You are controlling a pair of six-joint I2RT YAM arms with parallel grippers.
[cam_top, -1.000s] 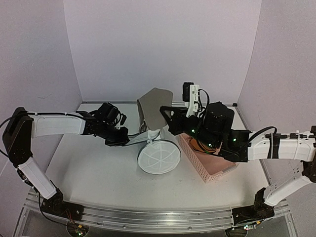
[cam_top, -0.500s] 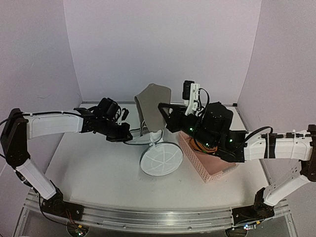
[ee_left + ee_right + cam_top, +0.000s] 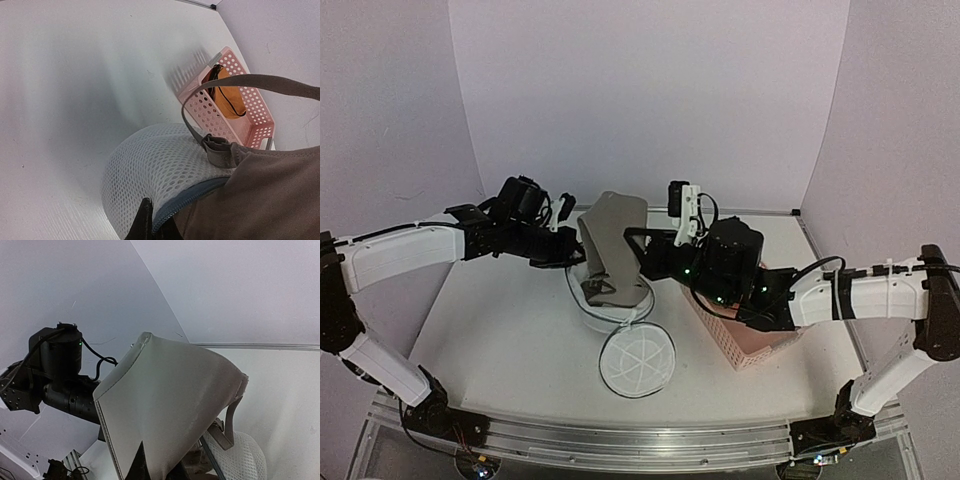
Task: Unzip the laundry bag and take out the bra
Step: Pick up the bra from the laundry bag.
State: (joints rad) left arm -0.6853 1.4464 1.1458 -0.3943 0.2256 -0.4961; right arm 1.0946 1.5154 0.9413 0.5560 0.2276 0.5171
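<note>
Mesh of the laundry bag [image 3: 638,360] sags open, its zipper rim pinched in the left gripper [image 3: 568,258]. Just beyond, the right gripper [image 3: 640,252] clamps the bra [image 3: 610,235], held up above the bag's mouth. Its lower edge looks not quite clear, so the final pull-out remains. A pink basket [image 3: 745,335] lies under the right arm.
</note>
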